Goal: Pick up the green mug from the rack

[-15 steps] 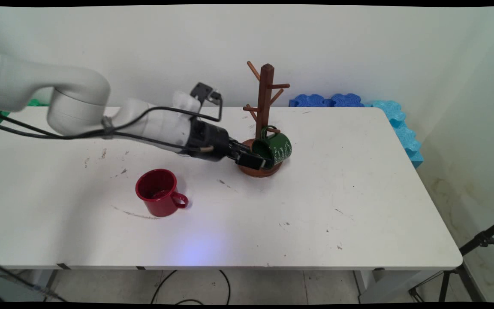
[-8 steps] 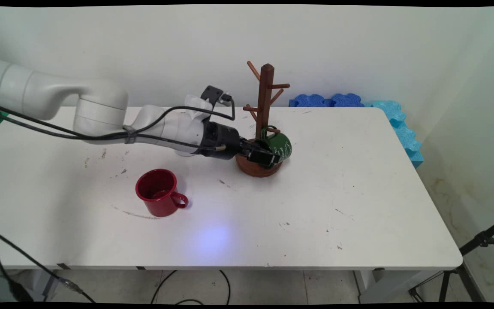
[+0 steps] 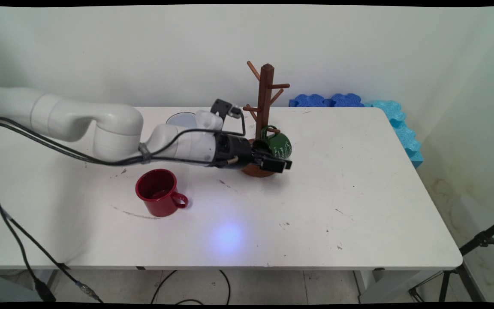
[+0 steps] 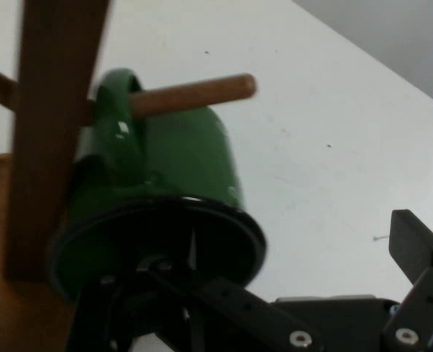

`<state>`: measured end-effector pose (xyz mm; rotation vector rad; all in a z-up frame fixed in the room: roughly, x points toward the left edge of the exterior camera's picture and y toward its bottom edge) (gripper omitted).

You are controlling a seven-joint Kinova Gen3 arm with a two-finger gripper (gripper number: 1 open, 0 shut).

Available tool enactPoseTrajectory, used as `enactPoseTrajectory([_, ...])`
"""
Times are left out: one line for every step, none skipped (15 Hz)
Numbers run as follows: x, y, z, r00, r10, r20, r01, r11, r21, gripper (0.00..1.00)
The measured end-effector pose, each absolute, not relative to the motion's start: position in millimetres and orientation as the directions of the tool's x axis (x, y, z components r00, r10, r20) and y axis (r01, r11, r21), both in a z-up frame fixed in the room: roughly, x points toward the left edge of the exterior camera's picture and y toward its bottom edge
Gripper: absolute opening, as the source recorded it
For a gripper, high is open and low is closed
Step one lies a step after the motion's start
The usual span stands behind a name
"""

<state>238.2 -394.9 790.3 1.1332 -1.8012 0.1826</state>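
Pincer stands open at mid-frame, holding nothing, beside the green mug, which already hangs by its handle on the wooden mug tree; the red mug sits lower left.

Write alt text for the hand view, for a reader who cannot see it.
A green mug hangs by its handle on a peg of a wooden mug tree, its dark mouth towards the camera. The gripper is open: one finger lies across the mouth, the other stands clear beside the mug, over the white table.
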Motion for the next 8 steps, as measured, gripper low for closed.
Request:
enactPoseTrajectory([235,-393,788,-0.103,-0.612,0.784,-0.755,0.561,0.340,1.00])
enactPoseTrajectory([233,-391,787,-0.102,-0.610,0.786,-0.750,0.566,0.341,1.00])
enactPoseTrajectory([230,-388,786,-0.102,-0.606,0.789,-0.747,0.571,0.342,1.00])
enactPoseTrajectory([229,-386,785,-0.103,-0.601,0.792,-0.744,0.575,0.340,1.00])
enactPoseTrajectory([228,-384,784,-0.105,-0.597,0.795,-0.742,0.579,0.337,1.00])
enactPoseTrajectory([227,-382,783,-0.108,-0.594,0.797,-0.743,0.581,0.332,1.00])
enactPoseTrajectory([227,-381,781,-0.112,-0.592,0.798,-0.744,0.582,0.328,1.00])
enactPoseTrajectory([228,-381,779,-0.117,-0.591,0.798,-0.748,0.581,0.321,1.00])
